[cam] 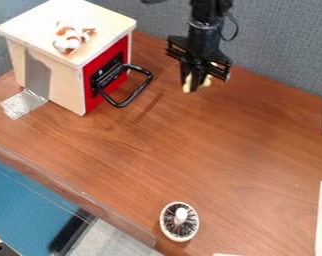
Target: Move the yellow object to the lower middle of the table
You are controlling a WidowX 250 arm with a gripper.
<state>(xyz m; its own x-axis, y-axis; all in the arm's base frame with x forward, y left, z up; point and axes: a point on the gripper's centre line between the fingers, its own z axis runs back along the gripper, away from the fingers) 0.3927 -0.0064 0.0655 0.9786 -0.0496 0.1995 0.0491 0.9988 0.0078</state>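
Yellow, pale and lumpy, the object to be moved point(187, 84) is at the gripper point(196, 82), near the back edge of the wooden worktop point(230, 142). Bits of it show on both sides of the gripper's dark lower end. The gripper is clamped on it, and the object is clear of the wood.

That doubt is the first risk: if the hold is missing or catches only one lump, a lift would leave the object behind or let it twist and drop partway. Carried too low, it could scrape along the worktop and be pulled loose.

The path forward looks fairly simple, but a swing towards the box with the red front point(107, 72) could snag the black handle point(149, 79) that juts from it. A hard knock there might also unsettle the white and orange-brown toy point(68, 41) lying on top.

The trickiest part is probably the end. The round white item with dark bristles point(181, 216) sits in the lower middle, close to the front edge. Going too far forward could bump it or push it off; letting go too high could make the yellow object roll or bounce against it.
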